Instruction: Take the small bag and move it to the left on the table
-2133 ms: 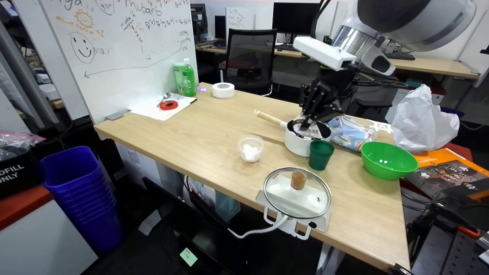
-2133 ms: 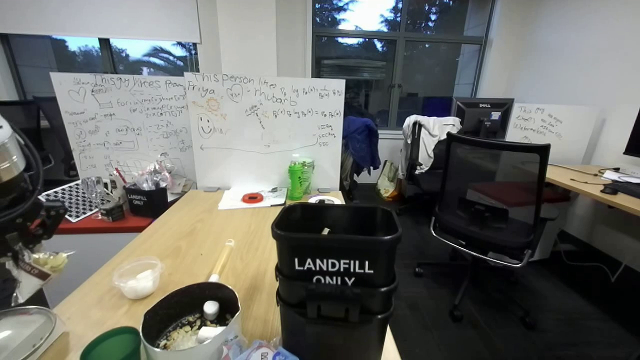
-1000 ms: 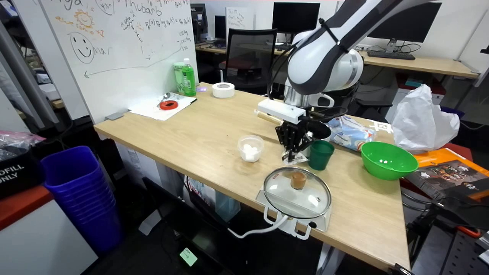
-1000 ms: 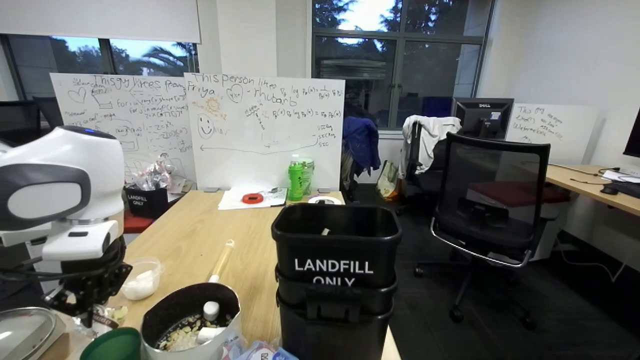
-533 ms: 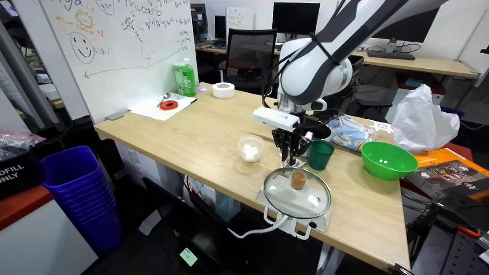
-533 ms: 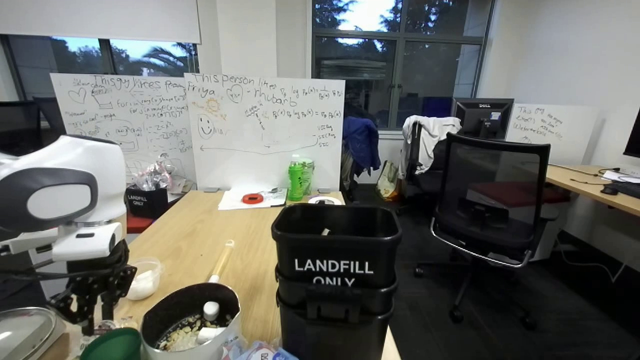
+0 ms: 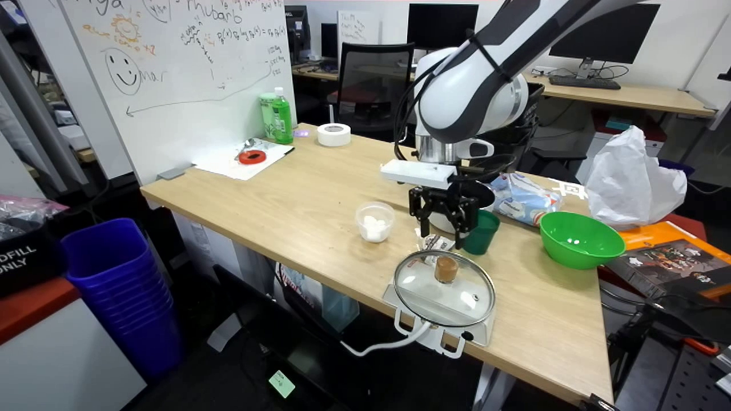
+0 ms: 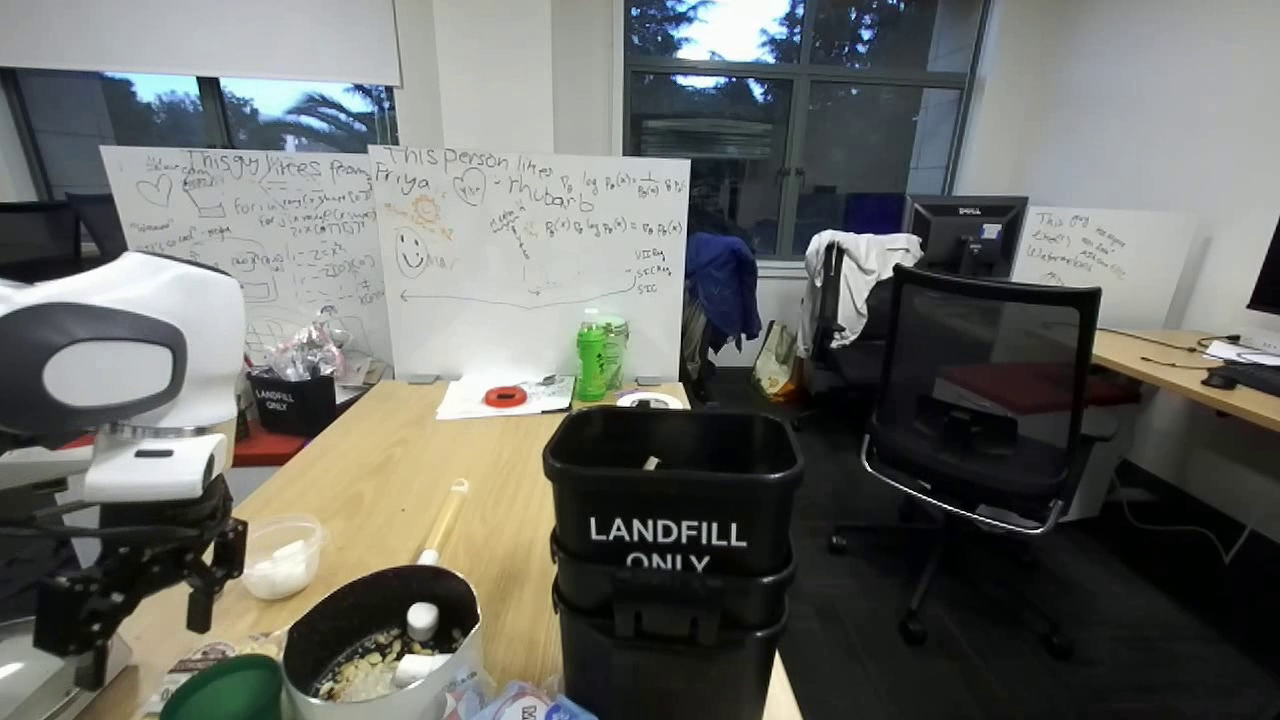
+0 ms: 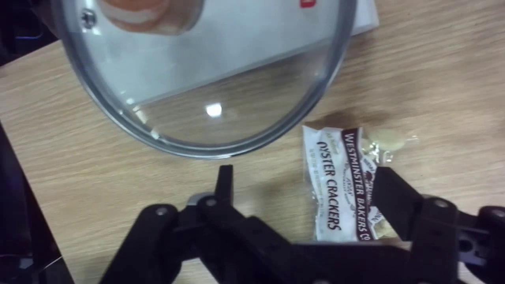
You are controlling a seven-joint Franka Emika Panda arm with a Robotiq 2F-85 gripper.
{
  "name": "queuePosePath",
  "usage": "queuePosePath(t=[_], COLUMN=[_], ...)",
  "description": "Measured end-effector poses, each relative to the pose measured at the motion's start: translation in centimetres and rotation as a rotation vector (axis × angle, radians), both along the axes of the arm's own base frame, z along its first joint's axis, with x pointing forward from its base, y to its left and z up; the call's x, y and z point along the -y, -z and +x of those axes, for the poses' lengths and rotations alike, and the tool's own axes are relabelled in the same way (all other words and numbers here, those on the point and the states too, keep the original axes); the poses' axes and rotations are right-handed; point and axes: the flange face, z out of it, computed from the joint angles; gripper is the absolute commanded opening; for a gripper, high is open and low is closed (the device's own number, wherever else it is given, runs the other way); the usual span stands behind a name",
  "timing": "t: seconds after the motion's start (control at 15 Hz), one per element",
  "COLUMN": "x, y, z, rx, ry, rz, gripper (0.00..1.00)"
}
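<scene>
Wrist view shows the tool [image 9: 305,171] freshly spread wide, the bag [image 9: 344,185] released on the worktop [image 9: 453,102], placement probably done.

We see thin, crinkly plastic film on the small bag [image 9: 337,185], glossy and partly see-through, and smooth, low-sheen wood grain on the table [image 7: 274,200]. The lid [image 9: 236,86] shows us glossy glass with a metal-looking rim [image 9: 221,152]; the green bowl [image 7: 582,256] seems shiny plastic, the gripper [image 9: 305,170] matt.

Saucepan [image 8: 365,608] — one; inside it, two white cylinders [image 8: 422,621]. Near it: one green cup [image 8: 222,690], one small bag [image 9: 340,185], one glass lid [image 7: 446,292], one clear tub [image 7: 375,207]. Well apart from it — one white tape roll [image 7: 334,137].
</scene>
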Motion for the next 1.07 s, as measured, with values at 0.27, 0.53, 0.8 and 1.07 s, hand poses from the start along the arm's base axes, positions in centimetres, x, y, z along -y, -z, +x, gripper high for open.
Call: queuePosePath(t=[0.27, 0.53, 0.8, 1.07], x=[0.1, -0.1, 0.3, 0.3], y=[-3.2, -6.8, -8.3, -8.3], z=[-2.5, -5.5, -8.5, -8.7], rx=[-0.046, -0.026, -0.035, -0.035], ry=[-0.081, -0.163, -0.246, -0.254], rz=[0.02, 0.045, 0.076, 0.079], gripper=[1.0, 1.0, 1.0, 1.0])
